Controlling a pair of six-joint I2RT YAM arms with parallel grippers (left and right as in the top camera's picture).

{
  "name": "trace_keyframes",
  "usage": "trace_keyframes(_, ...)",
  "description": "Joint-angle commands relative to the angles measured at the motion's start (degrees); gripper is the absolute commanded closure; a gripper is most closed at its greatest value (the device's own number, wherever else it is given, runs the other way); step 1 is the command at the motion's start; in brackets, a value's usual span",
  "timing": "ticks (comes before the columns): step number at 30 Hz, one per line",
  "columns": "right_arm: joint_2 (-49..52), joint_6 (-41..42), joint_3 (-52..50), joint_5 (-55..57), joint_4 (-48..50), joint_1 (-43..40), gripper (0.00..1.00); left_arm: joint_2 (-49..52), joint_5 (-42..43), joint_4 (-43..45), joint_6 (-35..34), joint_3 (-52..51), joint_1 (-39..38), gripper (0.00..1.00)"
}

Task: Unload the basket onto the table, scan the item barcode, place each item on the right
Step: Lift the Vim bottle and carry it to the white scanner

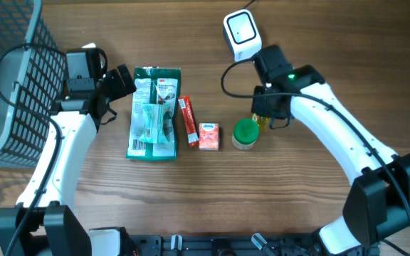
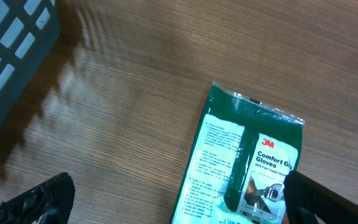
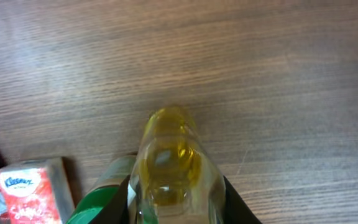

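While the left gripper (image 2: 179, 208) stands wide open and holds nothing, its two black fingers (image 2: 36, 199) sit in the lower corners of the left wrist view. Between them lies a flat green plastic package (image 2: 247, 168) with "3M" and "Comfort G… Gloves" printed on it.

The right gripper (image 3: 179, 205) is closed around a small clear bottle of yellow liquid (image 3: 169, 155), one finger against each side. In the overhead view this bottle is right of centre on the wooden table (image 1: 297, 206). A round green lid (image 1: 245, 131) is just beside it; I cannot tell if the lid belongs to the bottle.

Left of the lid is a small orange-red tissue pack (image 3: 23, 196) marked "Kleenex". Then comes a narrow red stick pack (image 1: 188, 121), whose writing is too small to read.

A white barcode scanner (image 1: 240, 30) lies at the upper middle, and a dark wire basket (image 1: 6, 92) is at the left edge.
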Motion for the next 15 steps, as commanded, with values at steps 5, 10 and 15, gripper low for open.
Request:
trace_keyframes(5, -11.1, -13.9, 7.8, -29.0, -3.0, -13.5, 0.86, -0.2, -0.5, 0.2, 0.5, 0.4, 0.2, 0.00)
trace_keyframes(10, -12.6, -27.4, 7.8, -55.6, -9.6, -22.1, 0.78, -0.2, -0.5, 0.2, 0.5, 0.4, 0.2, 0.00)
trace_keyframes(15, -12.6, -32.8, 7.8, -64.0, -16.4, -23.9, 0.77, -0.2, -0.5, 0.2, 0.5, 0.4, 0.2, 0.00)
